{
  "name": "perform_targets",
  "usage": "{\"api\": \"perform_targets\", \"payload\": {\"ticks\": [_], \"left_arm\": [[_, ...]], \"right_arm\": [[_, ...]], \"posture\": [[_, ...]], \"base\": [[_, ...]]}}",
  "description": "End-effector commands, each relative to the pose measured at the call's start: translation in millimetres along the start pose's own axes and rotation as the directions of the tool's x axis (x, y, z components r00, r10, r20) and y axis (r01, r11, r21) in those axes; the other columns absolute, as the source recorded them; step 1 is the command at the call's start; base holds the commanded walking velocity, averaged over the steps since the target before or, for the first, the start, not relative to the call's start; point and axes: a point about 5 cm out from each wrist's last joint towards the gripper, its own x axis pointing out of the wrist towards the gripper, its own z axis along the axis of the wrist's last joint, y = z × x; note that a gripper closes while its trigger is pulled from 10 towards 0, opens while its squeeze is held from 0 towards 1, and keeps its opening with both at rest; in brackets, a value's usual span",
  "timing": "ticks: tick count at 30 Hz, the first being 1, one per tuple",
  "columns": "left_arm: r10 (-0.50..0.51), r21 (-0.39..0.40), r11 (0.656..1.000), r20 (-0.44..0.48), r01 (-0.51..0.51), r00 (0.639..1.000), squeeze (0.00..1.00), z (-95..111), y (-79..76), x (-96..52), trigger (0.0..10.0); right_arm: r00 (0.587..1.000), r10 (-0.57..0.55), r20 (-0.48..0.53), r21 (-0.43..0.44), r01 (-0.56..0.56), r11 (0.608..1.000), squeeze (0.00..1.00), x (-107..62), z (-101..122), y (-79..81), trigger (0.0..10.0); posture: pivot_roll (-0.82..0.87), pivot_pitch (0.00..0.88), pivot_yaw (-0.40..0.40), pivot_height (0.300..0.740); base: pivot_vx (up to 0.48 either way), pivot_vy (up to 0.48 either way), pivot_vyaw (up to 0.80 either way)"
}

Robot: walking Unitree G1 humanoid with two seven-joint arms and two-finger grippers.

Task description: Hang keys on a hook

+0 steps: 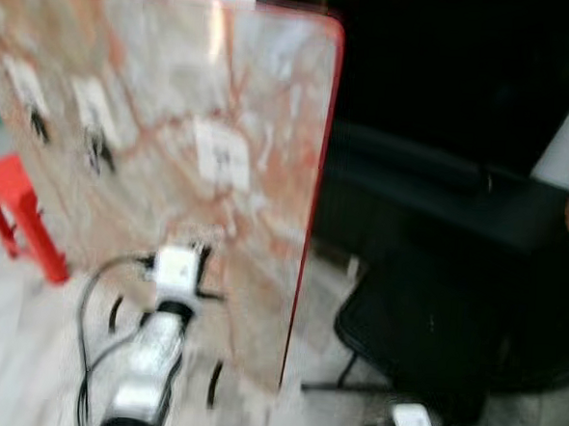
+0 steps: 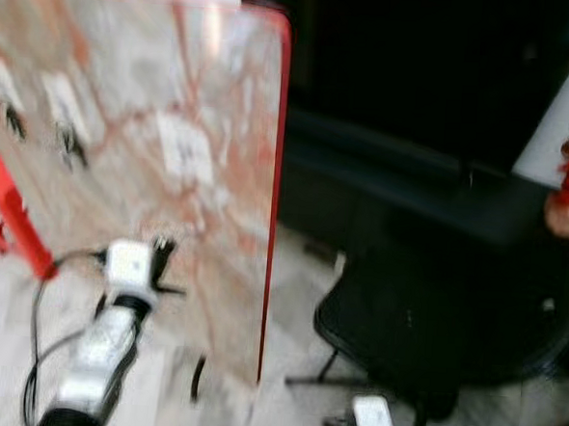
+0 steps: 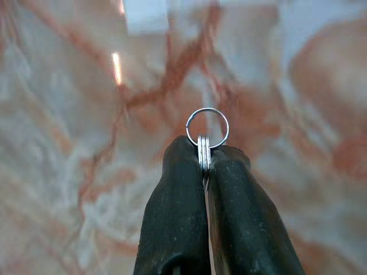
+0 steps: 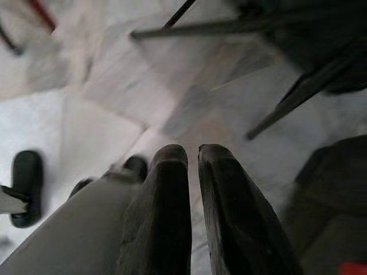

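Claw, left (image 3: pixel 205 166): both black fingers (image 3: pixel 178 217) pressed tight on key ring (image 3: pixel 207 128); silver loop sticks out past tips. Keys themselves hidden betw. fingers, can't make out.

Left arm (image 1: pixel 150 359): silver, raised fwd toward marble-pattern board (image 1: pixel 174 119), red edge down its right side. Head views blurred. Ring near board face but seems apart from it, facing bare marble w/ no hook in front of it.

Hooks (image 1: pixel 220 156): white pads w/ hooks on board, three or so visible, two w/ dark keys hanging; nearest one sits above the claw. Others further to robot's left.

Claw, right (image 4: pixel 192 172): hangs low over pale floor, fingers near-closed w/ thin gap, holding nothing. Idle.

Other: red stool (image 1: pixel 19 211) left of board; black chair (image 1: pixel 433 319) on right.

Step, judged: approach/align, ring not yet on hook. Next move needs claw lifted so loop opening meets nearest prong, then ease on and let go. Blur means aim is uncertain.
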Motion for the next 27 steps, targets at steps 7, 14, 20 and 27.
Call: {"api": "perform_targets", "payload": {"ticks": [7, 14, 20, 27], "left_arm": [[0.02, 0.027, 0.999, 0.019, -0.021, 1.0, 0.0, 5.7, 10.3, 1.3, 10.0], [0.005, 0.029, 1.0, 0.056, -0.007, 0.998, 0.0, 11.6, 6.2, -0.4, 10.0], [-0.003, 0.038, 0.999, 0.089, -0.001, 0.996, 0.0, 17.3, 5.1, -2.2, 10.0], [-0.031, 0.048, 0.999, 0.128, 0.025, 0.991, 0.0, 27.7, 1.6, -2.0, 10.0]], "right_arm": [[0.999, 0.029, 0.022, -0.021, -0.028, 0.999, 0.0, 1.7, 8.1, 10.3, 10.0], [0.999, 0.03, 0.021, -0.03, -0.029, 0.999, 0.0, 1.8, 7.8, 10.7, 10.0], [0.999, 0.032, 0.015, -0.043, -0.032, 0.999, 0.0, 1.8, 7.1, 11.1, 10.0], [0.999, 0.033, 0.016, -0.046, -0.032, 0.998, 0.0, 1.8, 8.2, 10.9, 10.0]], "posture": [[0.04, 0.0, -0.052, 0.74], [0.03, 0.0, -0.047, 0.74], [0.03, 0.0, -0.045, 0.74], [0.03, 0.0, -0.046, 0.74]], "base": [[0.303, 0.0, 0.0], [0.044, 0.0, 0.0], [0.0, 0.0, 0.0], [0.0, 0.0, 0.0]]}}
